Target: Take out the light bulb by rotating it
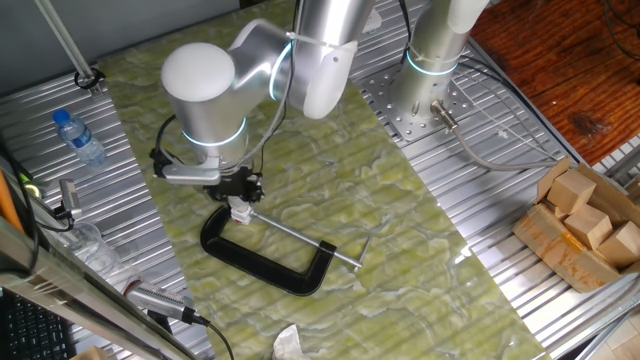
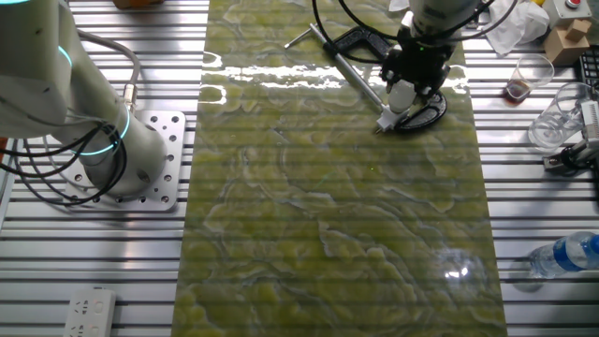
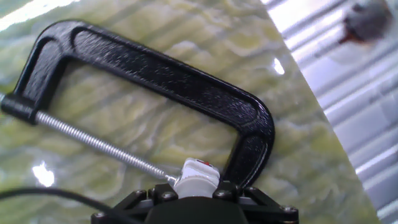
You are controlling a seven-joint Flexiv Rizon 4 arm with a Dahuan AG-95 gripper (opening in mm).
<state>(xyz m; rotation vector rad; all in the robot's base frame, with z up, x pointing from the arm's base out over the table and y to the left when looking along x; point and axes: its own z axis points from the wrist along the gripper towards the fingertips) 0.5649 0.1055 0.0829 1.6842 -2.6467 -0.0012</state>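
Note:
The black C-clamp lies flat on the green mat, and its threaded screw presses a small white socket fitting against the frame. In the other fixed view my gripper hangs straight over that end of the clamp. Its black fingers sit tight on both sides of the frosted white light bulb, just above the socket. The first fixed view shows the gripper with a bit of white bulb under it. In the hand view the bulb shows above the hand's black body.
A second arm's base stands on the metal plate behind the mat. A water bottle lies to the left and a box of wooden blocks to the right. A crumpled paper scrap rests at the mat's near edge.

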